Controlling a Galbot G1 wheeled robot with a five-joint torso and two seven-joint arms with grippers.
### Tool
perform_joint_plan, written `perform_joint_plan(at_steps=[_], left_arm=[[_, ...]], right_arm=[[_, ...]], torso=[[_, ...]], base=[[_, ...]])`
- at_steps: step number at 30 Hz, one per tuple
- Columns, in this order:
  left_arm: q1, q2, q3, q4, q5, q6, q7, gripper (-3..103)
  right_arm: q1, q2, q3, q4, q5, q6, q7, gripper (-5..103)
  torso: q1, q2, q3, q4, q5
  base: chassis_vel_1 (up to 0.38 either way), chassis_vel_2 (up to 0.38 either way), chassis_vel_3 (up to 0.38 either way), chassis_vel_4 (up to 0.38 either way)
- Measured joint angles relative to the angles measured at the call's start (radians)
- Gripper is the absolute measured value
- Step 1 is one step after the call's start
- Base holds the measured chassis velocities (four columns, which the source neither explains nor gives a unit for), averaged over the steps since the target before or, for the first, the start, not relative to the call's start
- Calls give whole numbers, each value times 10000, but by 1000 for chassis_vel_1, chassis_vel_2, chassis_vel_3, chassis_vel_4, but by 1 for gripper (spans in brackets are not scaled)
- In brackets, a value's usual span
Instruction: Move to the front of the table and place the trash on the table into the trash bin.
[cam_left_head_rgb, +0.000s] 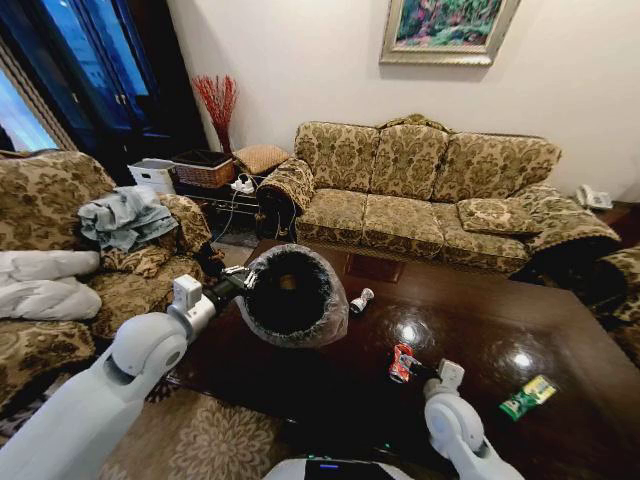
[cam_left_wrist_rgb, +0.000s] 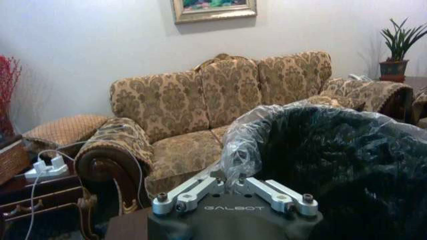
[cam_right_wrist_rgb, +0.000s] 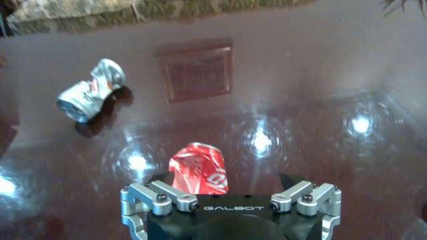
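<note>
My left gripper (cam_left_head_rgb: 238, 284) is shut on the rim of the trash bin (cam_left_head_rgb: 292, 297), a black bin with a clear liner, held up over the table's left end with its mouth tipped toward me. The left wrist view shows the gripper (cam_left_wrist_rgb: 231, 181) pinching the liner rim of the trash bin (cam_left_wrist_rgb: 333, 165). A red crushed can (cam_left_head_rgb: 401, 362) lies on the dark table (cam_left_head_rgb: 480, 320), and my right gripper (cam_left_head_rgb: 414, 369) stands open right at it. In the right wrist view the red can (cam_right_wrist_rgb: 198, 169) sits between the spread fingers of the gripper (cam_right_wrist_rgb: 227, 181). A silver can (cam_left_head_rgb: 360, 300) (cam_right_wrist_rgb: 90, 96) and a green wrapper (cam_left_head_rgb: 528, 396) also lie on the table.
A patterned sofa (cam_left_head_rgb: 420, 190) stands behind the table and an armchair (cam_left_head_rgb: 60, 270) piled with cloths stands at the left. A side table with a wicker basket (cam_left_head_rgb: 204, 168) fills the far left corner. A patterned rug (cam_left_head_rgb: 200, 440) lies under the table's near edge.
</note>
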Motion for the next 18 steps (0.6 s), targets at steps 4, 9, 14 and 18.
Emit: perform_joint_plan(at_steps=[4, 9, 14, 18], left_arm=[[-43, -7, 66, 65, -37, 1, 6, 3], [-129, 12, 135, 195, -90, -6, 11, 3], [-128, -32, 162, 225, -97, -16, 7, 3], [-127, -35, 132, 234, -128, -47, 7, 3]], right_arm=[[198, 78, -68, -391, 215, -49, 72, 100], [541, 176, -250, -853, 294, -151, -34, 100], [754, 203, -491, -1122, 310, -196, -70, 100], [928, 238, -693, -1292, 309, -255, -152, 100]], torso=[[0, 0, 0, 1, -1], [0, 0, 0, 0, 0], [0, 0, 0, 2, 0], [0, 0, 0, 1, 0]], base=[[0, 0, 0, 0], [0, 0, 0, 0], [0, 0, 0, 0], [0, 0, 0, 0]])
